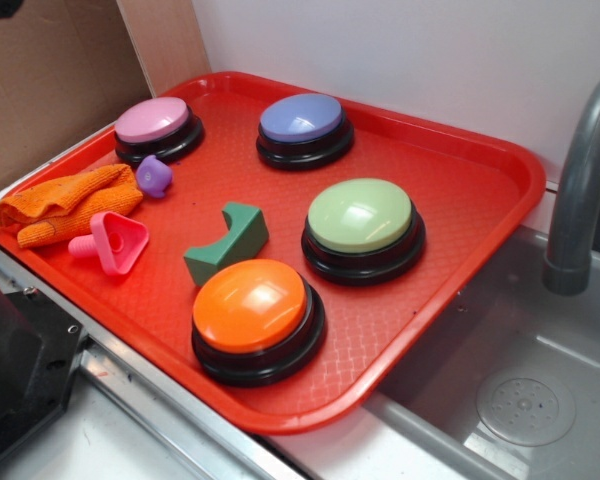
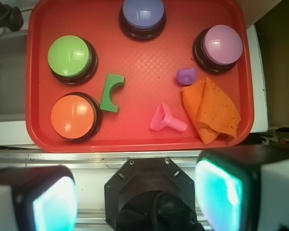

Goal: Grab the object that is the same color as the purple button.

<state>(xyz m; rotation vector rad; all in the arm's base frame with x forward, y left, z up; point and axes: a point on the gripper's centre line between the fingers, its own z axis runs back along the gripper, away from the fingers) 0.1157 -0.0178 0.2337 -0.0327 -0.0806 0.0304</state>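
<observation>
No writing or brand shows on anything. The small lilac peg (image 2: 186, 75) lies on the red tray (image 2: 135, 137) between the pink-domed button (image 2: 223, 44) and the orange cloth (image 2: 211, 109), touching or nearly touching the cloth. The purple button (image 2: 143, 13) sits at the tray's far rim. The tool (image 2: 137, 199) hangs wide open short of the tray's near edge, holding nothing. Bare tray floor lies mid-tray beside the pink triangular peg (image 2: 166, 119).

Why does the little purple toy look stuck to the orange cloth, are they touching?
Cannot tell. In the wrist view the little purple toy sits right at the orange cloth edge, with no plain gap; the exterior view shows the same.
</observation>
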